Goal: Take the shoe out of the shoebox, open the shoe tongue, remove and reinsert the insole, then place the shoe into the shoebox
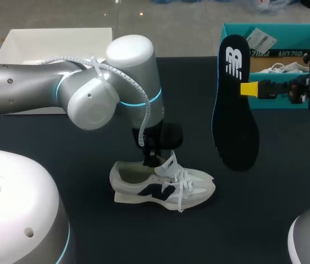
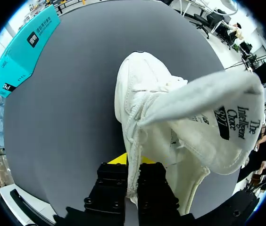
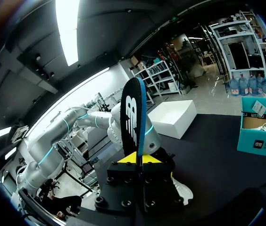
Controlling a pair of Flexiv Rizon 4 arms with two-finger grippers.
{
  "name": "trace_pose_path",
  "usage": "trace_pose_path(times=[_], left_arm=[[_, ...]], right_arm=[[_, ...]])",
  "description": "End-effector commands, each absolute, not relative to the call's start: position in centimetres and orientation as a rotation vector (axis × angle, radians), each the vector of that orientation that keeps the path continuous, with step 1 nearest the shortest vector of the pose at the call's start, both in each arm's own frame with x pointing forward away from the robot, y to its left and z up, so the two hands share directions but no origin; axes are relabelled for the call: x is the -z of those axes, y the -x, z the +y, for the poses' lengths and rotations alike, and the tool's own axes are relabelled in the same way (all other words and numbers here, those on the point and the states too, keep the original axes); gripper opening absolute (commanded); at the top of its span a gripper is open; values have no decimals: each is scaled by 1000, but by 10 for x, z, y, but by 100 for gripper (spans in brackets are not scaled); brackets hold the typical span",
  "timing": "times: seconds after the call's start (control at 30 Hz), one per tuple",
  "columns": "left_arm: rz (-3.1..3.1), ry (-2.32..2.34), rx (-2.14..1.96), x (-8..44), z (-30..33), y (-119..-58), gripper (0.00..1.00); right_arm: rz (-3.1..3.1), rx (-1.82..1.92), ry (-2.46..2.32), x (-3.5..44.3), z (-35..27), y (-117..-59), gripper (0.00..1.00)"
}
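A white shoe [image 1: 163,186] with navy side marks lies on the black table, toe pointing right, its tongue [image 2: 208,117] lifted. My left gripper [image 1: 152,159] comes straight down onto the shoe's opening. In the left wrist view this gripper [image 2: 132,165] is shut on the thin edge of the shoe [image 2: 137,94] upper beside the laces. My right gripper [image 1: 248,89] holds the black insole [image 1: 234,104] upright in the air to the right of the shoe. In the right wrist view its yellow tips [image 3: 139,159] pinch the insole [image 3: 133,117] from both sides.
A teal shoebox [image 1: 287,102] stands at the back right with another white shoe inside; it also shows beyond the right gripper [image 3: 260,141]. An open white box [image 1: 17,47] stands at the back left. Bare black table lies around the shoe.
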State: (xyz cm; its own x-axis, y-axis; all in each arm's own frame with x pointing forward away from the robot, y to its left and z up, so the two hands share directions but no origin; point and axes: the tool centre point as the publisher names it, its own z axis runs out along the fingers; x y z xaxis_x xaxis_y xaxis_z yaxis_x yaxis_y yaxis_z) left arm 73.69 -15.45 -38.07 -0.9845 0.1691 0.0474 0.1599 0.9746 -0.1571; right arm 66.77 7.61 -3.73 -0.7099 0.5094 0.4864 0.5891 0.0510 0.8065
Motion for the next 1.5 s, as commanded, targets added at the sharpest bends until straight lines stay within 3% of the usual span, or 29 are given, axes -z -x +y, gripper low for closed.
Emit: trace_pose_path(times=[0.03, 0.4, 0.83, 1.13, 1.23, 1.5], left_arm=[[-3066, 255, -237, 379, -153, -735, 0], [-3066, 255, -237, 379, -153, -735, 0], [-2174, 1698, 60, 330, -135, -731, 0], [-1721, 2324, 243, 308, -128, -728, 0], [-1962, 2214, 52, 298, -129, -740, 0], [-1962, 2214, 52, 298, -129, -740, 0]], right_arm=[[-2223, 1780, 1176, 40, 74, -659, 0], [-2223, 1780, 1176, 40, 74, -659, 0], [-2223, 1780, 1176, 40, 74, -659, 0], [-2223, 1780, 1176, 40, 74, -659, 0], [-2223, 1780, 1176, 40, 74, -659, 0], [-2223, 1780, 1176, 40, 74, -659, 0]])
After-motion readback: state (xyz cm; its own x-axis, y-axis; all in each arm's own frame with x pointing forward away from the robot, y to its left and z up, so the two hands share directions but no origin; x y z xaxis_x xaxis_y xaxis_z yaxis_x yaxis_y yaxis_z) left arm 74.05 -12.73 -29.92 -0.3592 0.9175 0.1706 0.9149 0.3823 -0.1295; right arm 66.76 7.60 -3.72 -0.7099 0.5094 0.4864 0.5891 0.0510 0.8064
